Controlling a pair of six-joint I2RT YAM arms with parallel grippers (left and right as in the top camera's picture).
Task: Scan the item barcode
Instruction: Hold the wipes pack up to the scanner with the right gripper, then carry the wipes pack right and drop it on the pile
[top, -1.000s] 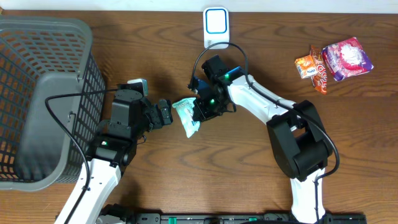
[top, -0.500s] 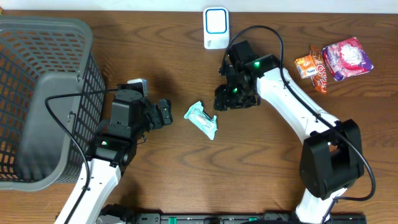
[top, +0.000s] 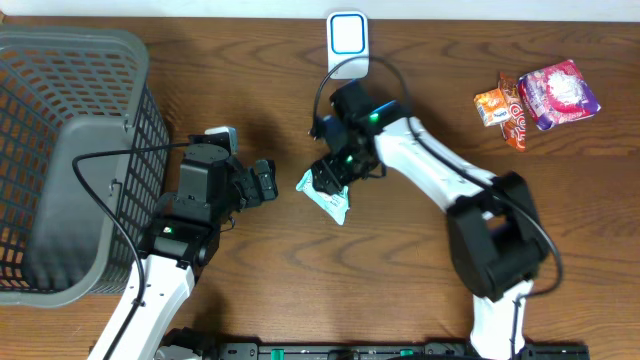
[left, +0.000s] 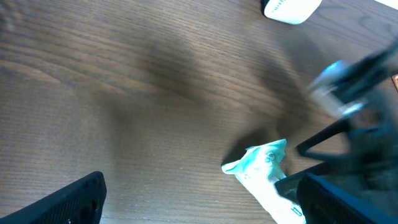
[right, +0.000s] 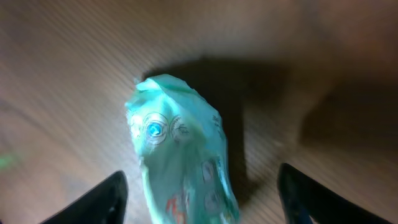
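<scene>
Packet (right: 180, 162): mint-green, crinkled, lying on table (top: 400, 290) | right gripper (right: 199, 199): spread astride it | left gripper (left: 205, 202): spread

A teal packet (top: 328, 202) lay near the middle of the wooden surface (top: 400, 290). The right end effector (top: 333, 178) was over its upper end, partly covering it. The left end effector (top: 263, 183) pointed at the packet from the left, apart from it. A grey basket (top: 100, 45) stood far left, a white scanner (top: 347, 40) at the far edge, and snack packets (top: 540, 97) at the upper right.
</scene>
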